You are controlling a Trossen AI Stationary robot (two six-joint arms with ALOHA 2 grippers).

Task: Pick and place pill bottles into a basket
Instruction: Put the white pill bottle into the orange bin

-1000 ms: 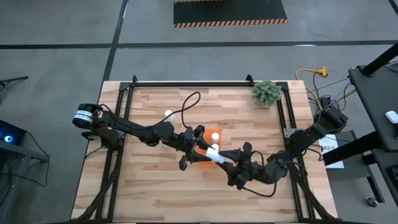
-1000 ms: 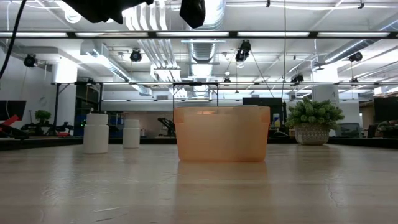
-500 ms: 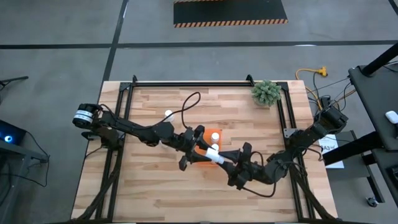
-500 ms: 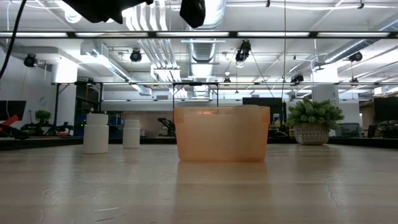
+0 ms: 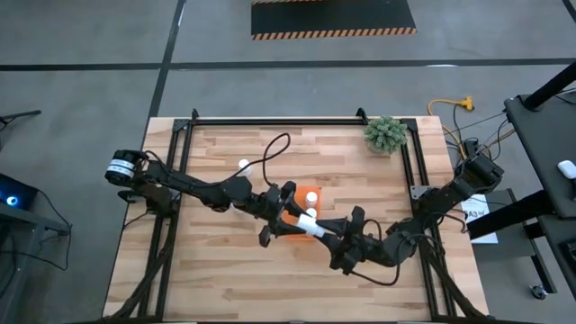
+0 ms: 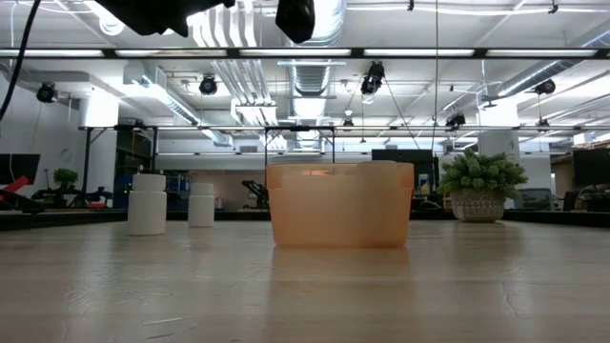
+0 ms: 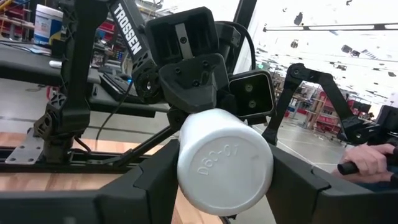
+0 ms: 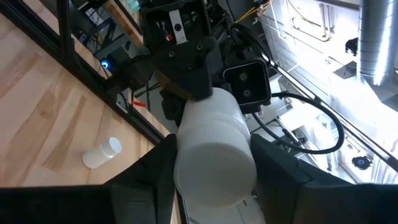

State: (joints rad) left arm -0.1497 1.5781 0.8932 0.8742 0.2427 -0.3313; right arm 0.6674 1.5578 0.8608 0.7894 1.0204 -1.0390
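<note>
A wooden table (image 5: 225, 270) has a black frame (image 5: 270, 120) around it. A small green plant (image 5: 385, 133) in a pot sits at the far right corner of the table. A yellow plug (image 5: 466, 103) lies on the grey floor (image 5: 90, 54) near it. A black mat (image 5: 333, 18) with striped edges lies farther off. A person's hand (image 7: 372, 158) holds a dark handle in the room behind.

- The high view is evenly lit and soft, with faint shadows under the dark arms on the pale wooden table (image 5: 225, 270).
- The low view glows from long ceiling light strips (image 6: 400, 54); the translucent orange basket (image 6: 340, 205) is lit through from behind.
- Both wrist views blow out to white at upper right, and the near white cylindrical bottle (image 7: 225, 168) is slightly blurred.
</note>
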